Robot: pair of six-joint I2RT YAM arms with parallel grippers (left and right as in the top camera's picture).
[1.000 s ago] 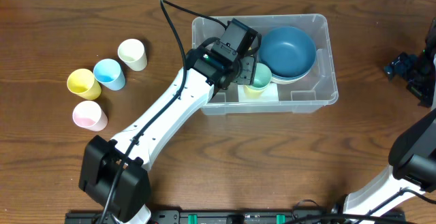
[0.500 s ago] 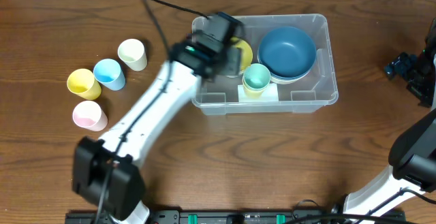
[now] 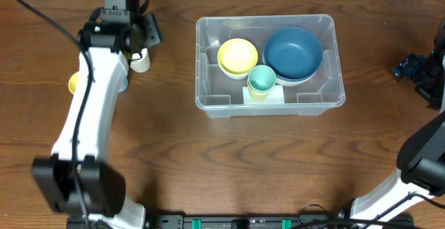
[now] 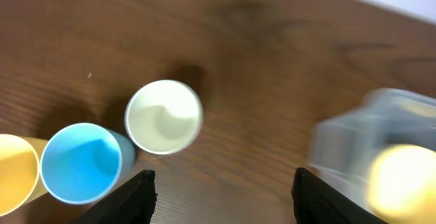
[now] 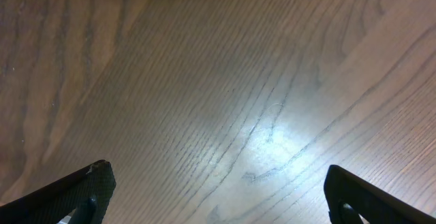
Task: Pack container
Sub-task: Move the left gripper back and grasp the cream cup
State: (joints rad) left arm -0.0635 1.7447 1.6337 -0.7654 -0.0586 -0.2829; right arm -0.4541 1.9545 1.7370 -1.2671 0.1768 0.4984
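Note:
The container, a large clear plastic bin, stands at the table's upper middle. It holds a dark blue bowl, a yellow bowl and a green cup. It shows blurred at the right of the left wrist view. My left gripper is open and empty, above the cups at far left. The left wrist view shows a cream cup, a blue cup and a yellow cup below it. My right gripper is open over bare wood.
The left arm runs down the left side and hides most of the cups; only parts of the cream cup, blue cup and yellow cup show overhead. The right arm stays at the right edge.
My left gripper left the bin empty and swung left to above the cups. The yellow bowl now lies uncovered in the bin. The right arm has not moved.

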